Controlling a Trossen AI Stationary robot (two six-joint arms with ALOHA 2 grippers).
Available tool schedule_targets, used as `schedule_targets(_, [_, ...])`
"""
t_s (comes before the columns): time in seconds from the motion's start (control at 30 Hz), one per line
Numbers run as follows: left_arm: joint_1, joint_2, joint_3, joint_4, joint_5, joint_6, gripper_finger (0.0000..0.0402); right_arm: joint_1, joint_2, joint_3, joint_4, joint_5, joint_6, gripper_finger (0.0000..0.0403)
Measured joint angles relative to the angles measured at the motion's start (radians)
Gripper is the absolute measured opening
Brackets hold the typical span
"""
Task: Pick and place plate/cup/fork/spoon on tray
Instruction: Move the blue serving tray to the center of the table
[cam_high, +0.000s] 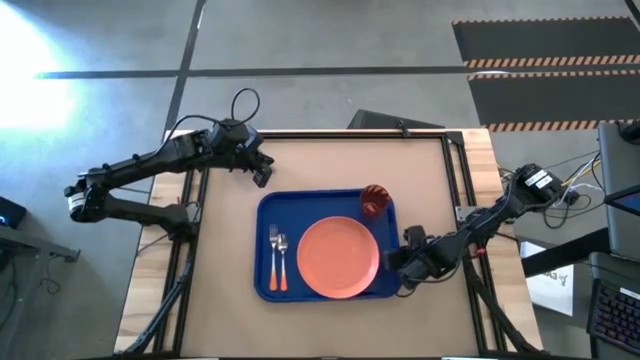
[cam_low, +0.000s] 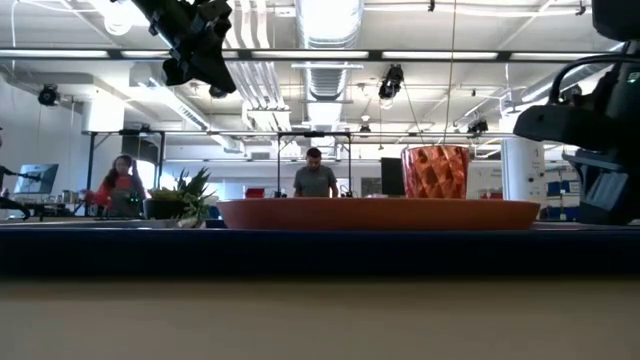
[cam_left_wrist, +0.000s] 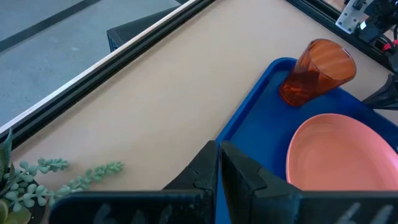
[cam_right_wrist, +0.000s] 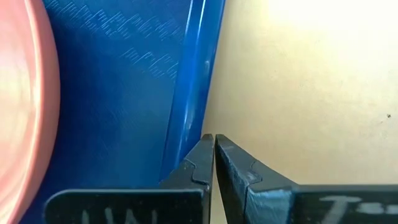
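Note:
The blue tray (cam_high: 268, 215) lies in the middle of the table. The salmon-pink plate (cam_high: 338, 257) rests flat on it. The dark red cup (cam_high: 374, 200) stands upright in the tray's far right corner. The fork and the spoon (cam_high: 278, 262) lie side by side on the tray's left part, orange handles toward the near edge. My left gripper (cam_high: 262, 174) is shut and empty, raised above the table off the tray's far left corner. My right gripper (cam_high: 394, 262) is shut, low at the tray's right rim (cam_right_wrist: 189, 93), beside the plate. My right gripper's shut fingertips (cam_right_wrist: 206, 149) stand right at the tray's right rim, pointing toward the table's left side. Whether they touch the rim I cannot tell.
A small green potted plant (cam_left_wrist: 37, 177) shows at the edge of my left wrist view and also shows in the low view (cam_low: 185, 198). Bare tabletop (cam_high: 330, 160) lies beyond the tray. People show in the room behind the table (cam_low: 316, 178).

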Motion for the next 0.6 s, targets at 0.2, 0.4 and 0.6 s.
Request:
schedule_targets(0.2, [0.0, 0.0, 0.0, 0.0, 0.0, 0.0, 0.0, 0.0, 0.0, 0.0, 0.01, -0.004, 0.004, 0.0008])
schedule_targets(0.4, [0.0, 0.0, 0.0, 0.0, 0.0, 0.0, 0.0, 0.001, -0.001, 0.0, 0.021, -0.005, 0.015, 0.0008])
schedule_targets(0.6, [0.0, 0.0, 0.0, 0.0, 0.0, 0.0, 0.0, 0.001, -0.001, 0.0, 0.038, -0.006, 0.015, 0.0008])
